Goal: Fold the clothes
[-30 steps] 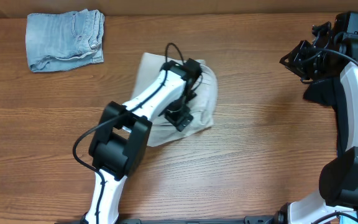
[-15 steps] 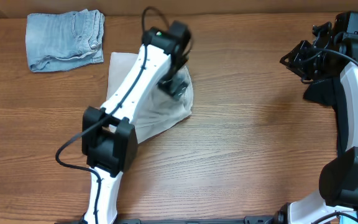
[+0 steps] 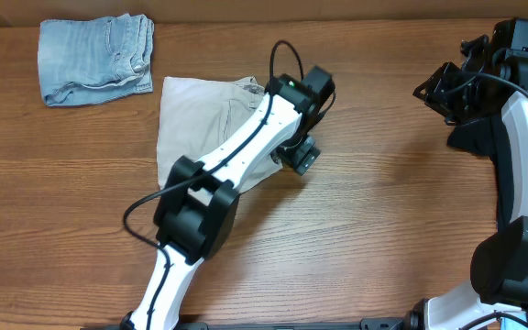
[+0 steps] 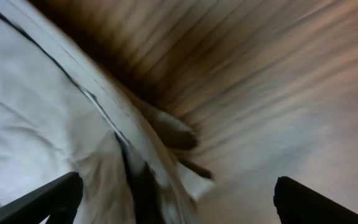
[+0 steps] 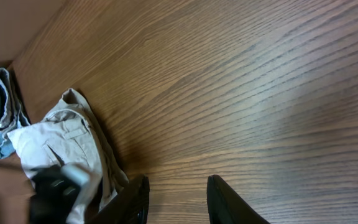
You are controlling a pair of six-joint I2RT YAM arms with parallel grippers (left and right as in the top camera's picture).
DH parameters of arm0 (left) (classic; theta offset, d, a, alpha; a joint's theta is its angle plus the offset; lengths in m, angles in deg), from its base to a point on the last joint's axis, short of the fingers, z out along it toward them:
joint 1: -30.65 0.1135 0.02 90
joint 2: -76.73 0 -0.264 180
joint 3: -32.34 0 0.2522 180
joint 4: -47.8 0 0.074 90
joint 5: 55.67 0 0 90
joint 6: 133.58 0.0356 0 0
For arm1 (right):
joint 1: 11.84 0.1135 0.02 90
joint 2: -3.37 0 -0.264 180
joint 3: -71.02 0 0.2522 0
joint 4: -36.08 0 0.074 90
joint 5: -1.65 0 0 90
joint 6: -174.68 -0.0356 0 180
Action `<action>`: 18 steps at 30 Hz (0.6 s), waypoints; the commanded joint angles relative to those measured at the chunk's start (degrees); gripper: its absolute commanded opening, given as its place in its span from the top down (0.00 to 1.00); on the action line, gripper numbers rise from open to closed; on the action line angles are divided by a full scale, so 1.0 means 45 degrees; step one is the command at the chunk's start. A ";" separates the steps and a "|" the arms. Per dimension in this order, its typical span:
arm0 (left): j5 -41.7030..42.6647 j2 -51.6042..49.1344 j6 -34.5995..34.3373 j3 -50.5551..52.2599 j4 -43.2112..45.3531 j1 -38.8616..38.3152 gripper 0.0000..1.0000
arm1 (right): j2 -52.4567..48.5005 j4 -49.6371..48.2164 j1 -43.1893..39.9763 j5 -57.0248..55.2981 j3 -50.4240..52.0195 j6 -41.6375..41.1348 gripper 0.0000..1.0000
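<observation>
The clothes are pale beige shorts (image 3: pixel 195 124) lying folded on the table left of centre; in the left wrist view, which is blurred, their cloth (image 4: pixel 55 124) fills the left half. My left gripper (image 3: pixel 299 156) hovers at their right edge. Its jaws stand wide open over that edge (image 4: pixel 176 211) and hold nothing. Folded light-blue denim shorts (image 3: pixel 96 58) rest at the far left. My right gripper (image 3: pixel 438 92) is far off at the right; its jaws are parted (image 5: pixel 179 202) with only bare wood between them. The right wrist view also shows the beige shorts (image 5: pixel 61 143).
The wooden table (image 3: pixel 392 220) stretches bare between the shorts and the right arm. The left arm (image 3: pixel 236 156) lies across the beige shorts and hides part of them. The right arm's base (image 3: pixel 521 257) fills the right edge.
My left arm swept up and left across the beige shorts, then swung right to their right edge. The shorts have shifted left and lie flatter. The right arm has stayed put.
</observation>
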 commanded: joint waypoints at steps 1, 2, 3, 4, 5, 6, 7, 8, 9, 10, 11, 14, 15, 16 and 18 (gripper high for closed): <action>-0.1360 -0.0821 -0.0957 0.0476 0.0170 0.0083 0.00 | -0.0005 -0.0019 -0.0010 -0.0209 -0.0019 0.0243 0.66; -0.1360 -0.0928 -0.0971 0.0495 0.0199 0.0112 0.00 | -0.0005 -0.0024 -0.0010 -0.0214 -0.0019 0.0243 0.65; -0.1379 -0.1059 -0.1078 0.0495 0.0219 0.0136 0.00 | -0.0005 -0.0024 -0.0010 -0.0214 -0.0019 0.0243 0.65; -0.1486 -0.1253 -0.1098 0.0500 0.0311 0.0151 0.00 | -0.0005 -0.0034 -0.0010 -0.0219 -0.0019 0.0243 0.64; -0.1579 -0.1336 -0.1093 0.0500 0.0374 0.0151 0.00 | -0.0005 -0.0049 -0.0010 -0.0219 -0.0019 0.0243 0.63; -0.1651 -0.1467 -0.1088 0.0510 0.0442 0.0155 0.00 | -0.0005 -0.0063 -0.0010 -0.0219 -0.0019 0.0243 0.63; -0.1719 -0.1545 -0.1088 0.0510 0.0457 0.0170 0.00 | -0.0005 -0.0068 -0.0010 -0.0223 -0.0019 0.0243 0.62; -0.1836 -0.1700 -0.1098 0.0520 0.0486 0.0185 0.00 | -0.0005 -0.0073 -0.0010 -0.0238 -0.0019 0.0243 0.62; -0.1953 -0.1763 -0.1093 0.0525 0.0481 0.0199 0.00 | -0.0005 -0.0068 -0.0010 -0.0291 -0.0019 0.0243 0.61; -0.2030 -0.1919 -0.1088 0.0525 0.0486 0.0219 0.00 | -0.0005 -0.0068 -0.0010 -0.0398 -0.0019 0.0243 0.61; -0.2113 -0.1953 -0.1088 0.0529 0.0466 0.0253 0.00 | -0.0005 -0.0068 -0.0010 -0.0476 -0.0019 0.0243 0.61; -0.2239 -0.2152 -0.1088 0.0529 0.0384 0.0364 0.12 | -0.0005 -0.0068 -0.0010 -0.0665 -0.0019 0.0243 0.59; -0.2244 -0.2152 -0.1088 0.0534 0.0355 0.0423 0.20 | -0.0010 -0.0068 -0.0010 -0.0695 -0.0019 0.0243 0.59; -0.2254 -0.2152 -0.1088 0.0534 0.0335 0.0481 0.28 | -0.0005 -0.0078 -0.0010 -0.0695 -0.0019 0.0238 0.59; -0.2278 -0.2137 -0.1083 0.0529 0.0340 0.0593 0.39 | -0.0005 -0.0117 -0.0010 -0.0690 -0.0019 0.0238 0.59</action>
